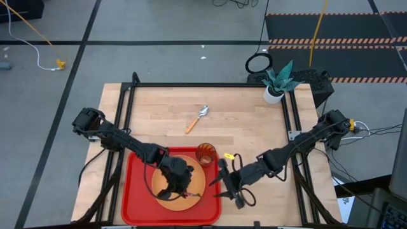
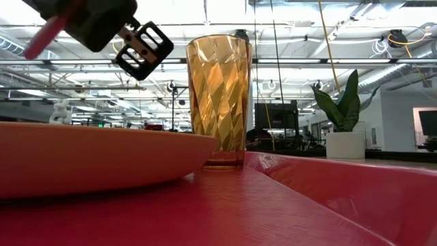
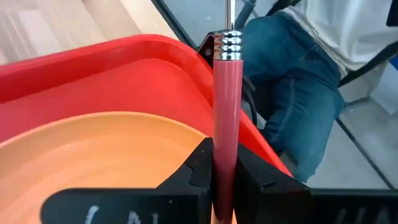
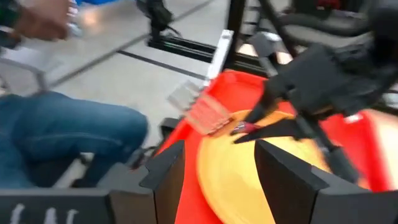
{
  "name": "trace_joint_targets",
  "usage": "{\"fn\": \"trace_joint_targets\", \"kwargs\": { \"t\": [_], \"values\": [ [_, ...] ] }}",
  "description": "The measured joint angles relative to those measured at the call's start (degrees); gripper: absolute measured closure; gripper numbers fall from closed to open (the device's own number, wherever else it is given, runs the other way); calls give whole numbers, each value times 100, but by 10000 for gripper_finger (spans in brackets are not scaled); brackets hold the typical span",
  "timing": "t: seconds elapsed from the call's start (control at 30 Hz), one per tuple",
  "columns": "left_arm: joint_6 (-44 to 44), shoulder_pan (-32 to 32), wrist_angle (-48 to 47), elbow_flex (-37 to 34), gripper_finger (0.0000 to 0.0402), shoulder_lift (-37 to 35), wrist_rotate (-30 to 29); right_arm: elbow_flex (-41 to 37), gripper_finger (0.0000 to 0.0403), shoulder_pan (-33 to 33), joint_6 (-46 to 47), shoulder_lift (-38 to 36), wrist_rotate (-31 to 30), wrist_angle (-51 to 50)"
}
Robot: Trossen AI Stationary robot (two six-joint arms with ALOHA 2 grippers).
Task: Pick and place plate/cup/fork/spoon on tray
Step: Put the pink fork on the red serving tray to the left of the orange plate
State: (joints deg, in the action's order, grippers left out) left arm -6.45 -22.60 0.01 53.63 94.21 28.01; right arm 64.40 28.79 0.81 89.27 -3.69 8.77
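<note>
Tray [image 1: 135, 191] on wooden table [image 1: 165, 114], grey floor [image 1: 159, 32].

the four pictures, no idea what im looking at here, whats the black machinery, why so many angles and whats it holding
The black machinery is a robot with two jointed arms, each ending in a two-finger gripper. All four pictures show the same moment. One camera looks straight down on the wooden table, one sits at tray level, and one rides on each wrist.

On the table lies a red tray carrying an orange plate and an amber cup. A spoon lies on bare wood farther back, and a potted plant stands at a far corner.

The left gripper is over the plate, shut on the fork by its pink-red handle. The right gripper is at the tray's right edge, open and empty. The blue jeans in the wrist views belong to a person sitting beside the table.
</note>
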Motion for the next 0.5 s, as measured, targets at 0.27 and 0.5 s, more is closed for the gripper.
{"fn": "trace_joint_targets", "kwargs": {
  "t": [0.27, 0.5],
  "values": [
    [-783, -163, -158, 0, 368, 0, -10, 251, 216, 302, 165, 0, -1245, -494],
    [-1898, -502, -169, 0, 375, 0, -211, 247, 216, 731, 345, 242, -2471, -512]
  ]
}}
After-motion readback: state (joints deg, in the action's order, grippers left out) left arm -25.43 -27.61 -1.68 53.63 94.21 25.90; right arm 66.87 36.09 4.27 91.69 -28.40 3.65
